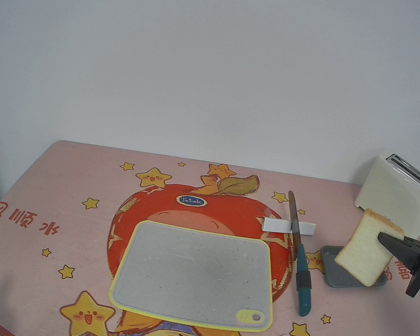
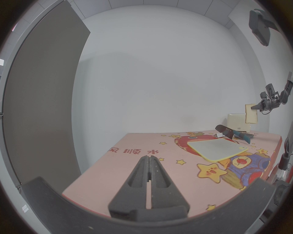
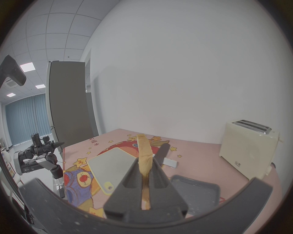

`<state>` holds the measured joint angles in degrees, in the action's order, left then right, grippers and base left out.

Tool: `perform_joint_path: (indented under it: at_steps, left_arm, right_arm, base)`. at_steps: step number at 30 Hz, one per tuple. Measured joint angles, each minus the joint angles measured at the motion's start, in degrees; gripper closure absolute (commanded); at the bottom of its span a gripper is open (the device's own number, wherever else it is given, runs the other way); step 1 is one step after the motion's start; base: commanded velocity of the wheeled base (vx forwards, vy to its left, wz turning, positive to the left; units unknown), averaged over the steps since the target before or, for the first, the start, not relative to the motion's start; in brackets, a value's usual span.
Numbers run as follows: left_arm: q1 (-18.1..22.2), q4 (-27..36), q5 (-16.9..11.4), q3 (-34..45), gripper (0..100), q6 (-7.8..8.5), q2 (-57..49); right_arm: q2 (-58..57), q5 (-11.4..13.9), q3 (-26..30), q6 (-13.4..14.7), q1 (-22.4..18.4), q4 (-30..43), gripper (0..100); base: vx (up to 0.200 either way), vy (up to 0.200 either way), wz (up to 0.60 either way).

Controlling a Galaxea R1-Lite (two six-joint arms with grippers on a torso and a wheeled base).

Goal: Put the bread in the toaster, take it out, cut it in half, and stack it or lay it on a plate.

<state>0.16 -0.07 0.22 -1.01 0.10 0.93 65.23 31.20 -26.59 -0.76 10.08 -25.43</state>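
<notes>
A slice of white bread [image 1: 368, 248] hangs in the air above the grey plate [image 1: 339, 277], tilted, near the table's right edge. My right gripper [image 1: 388, 240] is shut on the bread [image 3: 144, 155], pinching its edge. The cream toaster [image 1: 399, 192] stands just behind, at the back right, its slots [image 3: 251, 125] facing up and empty. A grey cutting board [image 1: 196, 274] with a yellow rim lies in the middle of the table. A knife [image 1: 298, 254] with a teal handle lies to its right. My left gripper [image 2: 148, 161] is shut with nothing in it, low at the table's front left corner.
A white knife rest [image 1: 288, 226] props the blade behind the board. The pink table [image 1: 56, 192] has bare room on its left half. A plain wall rises close behind the table.
</notes>
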Motion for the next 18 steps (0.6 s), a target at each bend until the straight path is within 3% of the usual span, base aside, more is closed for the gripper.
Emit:
perform_joint_path:
  at_steps: [4, 9, 18]
  left_arm:
    - [0.0, 0.0, -0.1, 0.0, 100, 0.01, 0.0]
    - [0.0, 0.0, -0.1, 0.0, 100, 0.06, 0.0]
    - [0.0, 0.0, -0.2, 0.0, 100, 0.09, 0.0]
  right_arm:
    - [-0.4, 0.0, 0.6, 0.7, 4.6, 0.1, 100]
    - [0.0, -0.3, 1.4, 4.1, 12.5, 0.0, 100]
    - [6.2, -0.6, 0.2, 22.8, 24.6, -4.8, 100]
  base:
    - [0.000, 0.000, 0.00]
    - [0.000, 0.000, 0.00]
    - [0.000, 0.000, 0.00]
